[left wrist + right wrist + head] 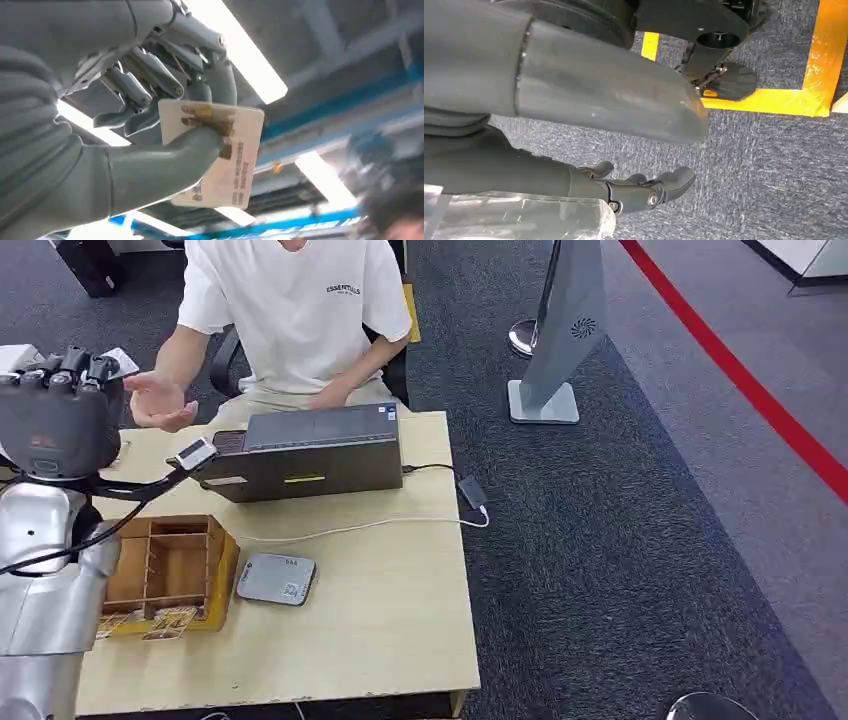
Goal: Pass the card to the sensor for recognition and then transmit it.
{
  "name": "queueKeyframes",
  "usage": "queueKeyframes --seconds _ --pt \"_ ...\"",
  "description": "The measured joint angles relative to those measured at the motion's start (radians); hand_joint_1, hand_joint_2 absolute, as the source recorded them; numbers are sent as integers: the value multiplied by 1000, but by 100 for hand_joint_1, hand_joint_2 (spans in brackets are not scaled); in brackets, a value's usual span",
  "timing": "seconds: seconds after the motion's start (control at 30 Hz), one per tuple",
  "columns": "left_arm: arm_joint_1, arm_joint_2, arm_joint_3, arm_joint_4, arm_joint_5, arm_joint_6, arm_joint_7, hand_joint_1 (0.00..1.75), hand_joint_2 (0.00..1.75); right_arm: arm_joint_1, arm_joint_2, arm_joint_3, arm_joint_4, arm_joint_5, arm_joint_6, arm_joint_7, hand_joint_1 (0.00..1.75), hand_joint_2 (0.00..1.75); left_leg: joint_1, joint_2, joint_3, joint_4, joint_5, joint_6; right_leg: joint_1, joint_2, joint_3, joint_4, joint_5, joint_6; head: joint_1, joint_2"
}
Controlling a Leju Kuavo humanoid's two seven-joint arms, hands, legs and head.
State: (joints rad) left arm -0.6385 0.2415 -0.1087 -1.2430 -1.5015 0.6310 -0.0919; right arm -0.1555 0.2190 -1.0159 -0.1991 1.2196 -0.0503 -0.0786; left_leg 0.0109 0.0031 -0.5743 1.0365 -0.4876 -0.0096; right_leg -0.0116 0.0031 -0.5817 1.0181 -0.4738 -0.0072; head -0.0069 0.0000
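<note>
Between left hand (165,125) fingers, card (220,155)

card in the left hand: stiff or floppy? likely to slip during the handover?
Probably stiff: the card stays flat past the thumb and fingers of the left hand, with no sag. Likely light, being a thin sheet. It looks smooth and only one end is pinched, so it could slip or twist when the person's hand pulls it.

Left hand (150,125) is raised high, thumb pinching the card (220,160) against its fingers. Right hand (634,192) hangs low above the carpet, fingers loosely apart, holding nothing.
</note>
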Motion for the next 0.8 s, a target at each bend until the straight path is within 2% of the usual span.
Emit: queueKeyframes --seconds 0.1,0.23,0.27,0.6,0.8 --pt "-31 11 20 100 -9 6 5 175 175 0 0 3 1 0 0 3 0 0 0 0 0 0 0 0 0 0 0 0 0 0 0 0" --pt "-33 13 26 136 -12 5 6 175 175 3 0 3 1 0 -6 7 0 0 0 0 -3 0 0 0 0 0 -2 -1 0 0 0 0" --pt "-33 13 27 139 -12 5 6 0 175 4 0 3 1 0 -6 8 0 0 0 0 -3 0 0 0 0 0 -2 -1 0 0 0 0" --pt "-18 3 27 145 3 -15 2 0 175 5 0 3 1 -2 -6 10 0 0 0 0 -3 0 0 0 0 0 -2 -1 0 1 0 0" --pt "38 -42 19 70 8 -34 -11 0 175 6 0 2 1 -14 -12 3 0 0 0 0 -3 0 0 1 0 0 -3 -1 0 1 0 0"
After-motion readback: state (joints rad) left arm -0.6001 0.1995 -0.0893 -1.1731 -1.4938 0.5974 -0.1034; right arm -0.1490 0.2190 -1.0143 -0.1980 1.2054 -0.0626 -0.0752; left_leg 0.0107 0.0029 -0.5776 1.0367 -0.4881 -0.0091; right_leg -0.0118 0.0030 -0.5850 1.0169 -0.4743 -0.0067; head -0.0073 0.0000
